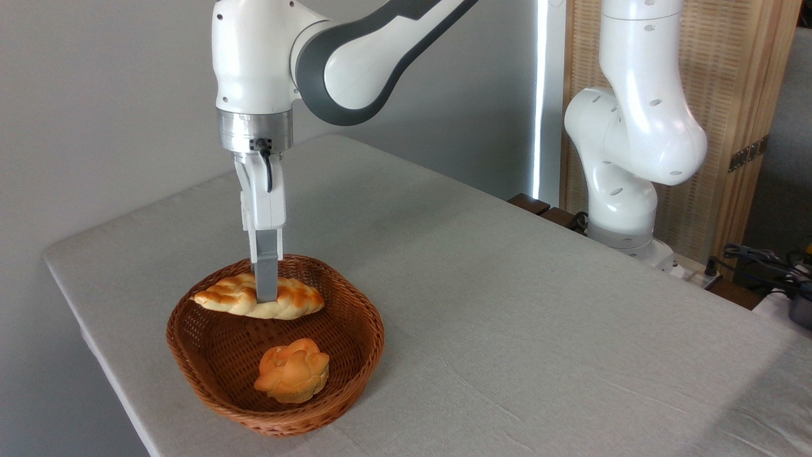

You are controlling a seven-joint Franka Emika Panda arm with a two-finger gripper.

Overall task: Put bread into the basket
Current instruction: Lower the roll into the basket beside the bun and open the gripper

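The gripper comes straight down from the arm's wrist at upper left, fingers vertical, clamped across the middle of the bread. Only the near finger shows in full; it sits flat against the loaf's near side, w/ the other finger hidden behind. The bread (braided, pointed ends, golden w/ browned patches) lies crosswise over the far part of the basket, inside the rim; can't tell if it rests on the weave or hangs just above. A small round knotted bun sits in the basket's near part, well apart from the loaf. The basket stands near the table's left edge. The arm's white base is at the far right.
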